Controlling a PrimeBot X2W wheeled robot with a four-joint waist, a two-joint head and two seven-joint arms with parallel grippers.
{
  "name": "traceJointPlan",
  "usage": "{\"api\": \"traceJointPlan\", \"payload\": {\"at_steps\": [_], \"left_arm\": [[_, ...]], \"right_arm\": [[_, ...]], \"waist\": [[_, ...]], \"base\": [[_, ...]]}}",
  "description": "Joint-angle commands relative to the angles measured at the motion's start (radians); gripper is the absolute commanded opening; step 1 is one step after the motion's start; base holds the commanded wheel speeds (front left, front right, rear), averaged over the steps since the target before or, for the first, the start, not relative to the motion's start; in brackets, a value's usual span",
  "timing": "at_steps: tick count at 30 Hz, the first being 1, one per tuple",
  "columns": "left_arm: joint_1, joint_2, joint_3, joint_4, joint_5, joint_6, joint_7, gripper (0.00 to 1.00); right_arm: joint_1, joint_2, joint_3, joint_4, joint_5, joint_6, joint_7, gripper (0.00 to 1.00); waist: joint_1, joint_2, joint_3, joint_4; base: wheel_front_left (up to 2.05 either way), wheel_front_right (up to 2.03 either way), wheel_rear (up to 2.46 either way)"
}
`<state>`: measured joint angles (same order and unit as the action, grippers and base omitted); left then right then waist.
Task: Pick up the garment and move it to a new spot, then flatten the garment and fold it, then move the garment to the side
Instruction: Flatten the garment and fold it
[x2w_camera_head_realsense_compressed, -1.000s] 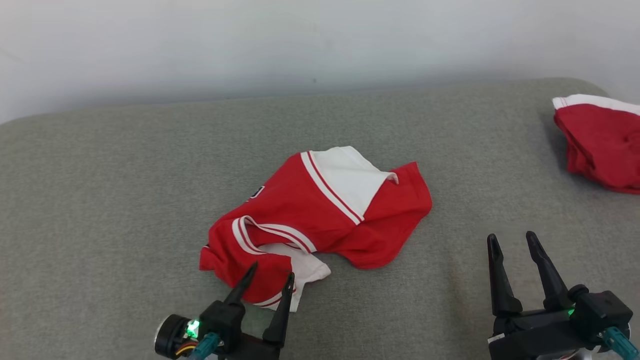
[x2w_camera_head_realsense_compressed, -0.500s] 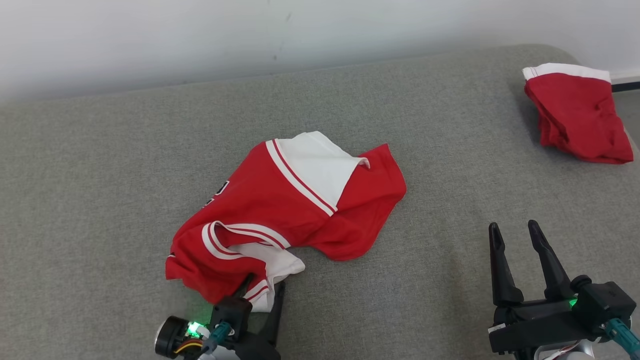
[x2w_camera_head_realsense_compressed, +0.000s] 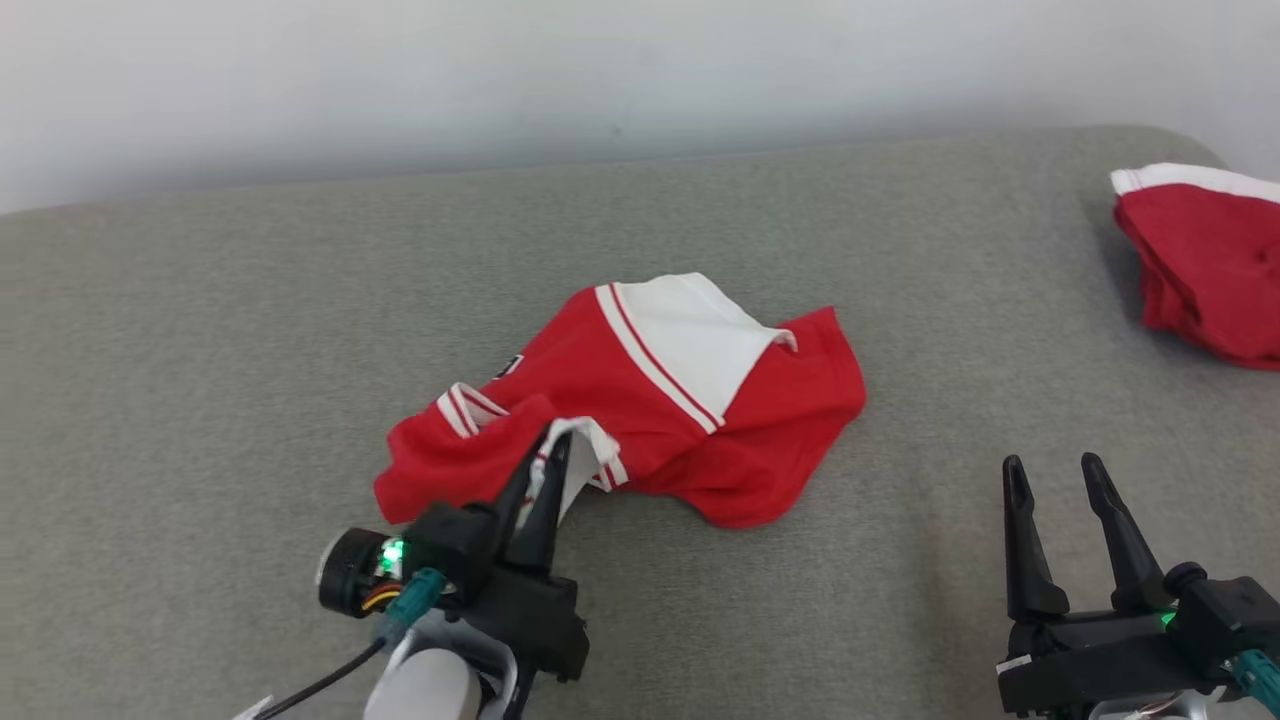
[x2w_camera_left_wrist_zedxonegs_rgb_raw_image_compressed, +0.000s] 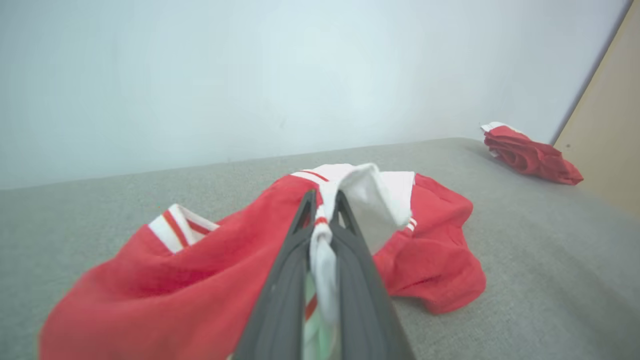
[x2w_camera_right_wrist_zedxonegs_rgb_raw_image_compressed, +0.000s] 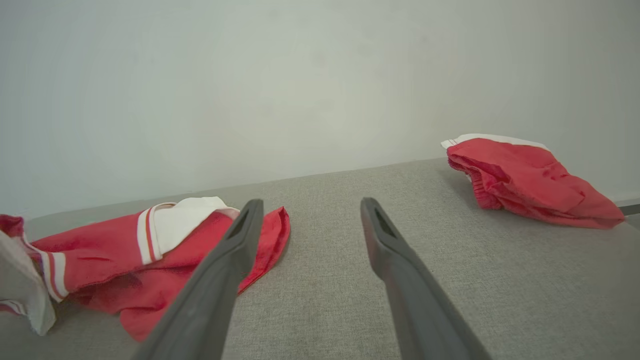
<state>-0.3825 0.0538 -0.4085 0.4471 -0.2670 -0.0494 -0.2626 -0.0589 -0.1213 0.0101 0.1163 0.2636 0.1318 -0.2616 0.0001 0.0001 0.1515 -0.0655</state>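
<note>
Two pieces of red clothing with white trim lie on the grey fabric-covered surface (x2w_camera_head_realsense_compressed: 200, 400), and two claws work over it. The garment (x2w_camera_head_realsense_compressed: 640, 400) sits crumpled near the middle, red cloth bunched up, with a white panel edged in red and white stripes folded across its far side. Its near corner is raised off the surface. There the left claw (x2w_camera_head_realsense_compressed: 548, 445) has its two dark fingers pressed together on a white, red-striped edge. In the left wrist view that white strip runs pinched between the fingers (x2w_camera_left_wrist_zedxonegs_rgb_raw_image_compressed: 292, 260) and flops over their tips.

The other garment (x2w_camera_head_realsense_compressed: 1210, 260) lies in a loose heap at the far right corner of the surface, well apart from the first, with a white band along its top edge.

The right claw (x2w_camera_head_realsense_compressed: 1053, 465) hangs at the near right above bare fabric. Its fingers are spread wide with nothing between them, and they touch neither piece of clothing.

A pale wall (x2w_camera_head_realsense_compressed: 500, 80) runs along the back, and the left wrist view catches a tan panel (x2w_camera_left_wrist_zedxonegs_rgb_raw_image_compressed: 610, 125) at the right end.
</note>
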Motion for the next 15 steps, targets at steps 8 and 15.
{"api": "traceJointPlan", "payload": {"at_steps": [8,15], "left_arm": [[0.161,0.093,0.082,-0.226,-0.028,0.058,0.007,0.00],[0.344,0.119,0.148,-0.282,-0.103,0.093,0.016,0.00]], "right_arm": [[0.022,-0.007,-0.023,-0.006,-0.008,-0.003,-0.004,1.00],[0.023,-0.017,-0.031,-0.009,-0.005,-0.003,-0.004,1.00]], "waist": [[-0.0001,-0.0001,-0.041,0.128],[-0.0001,-0.0001,-0.036,0.156]], "base": [[0.00,0.00,0.00],[0.00,0.00,0.00]]}}
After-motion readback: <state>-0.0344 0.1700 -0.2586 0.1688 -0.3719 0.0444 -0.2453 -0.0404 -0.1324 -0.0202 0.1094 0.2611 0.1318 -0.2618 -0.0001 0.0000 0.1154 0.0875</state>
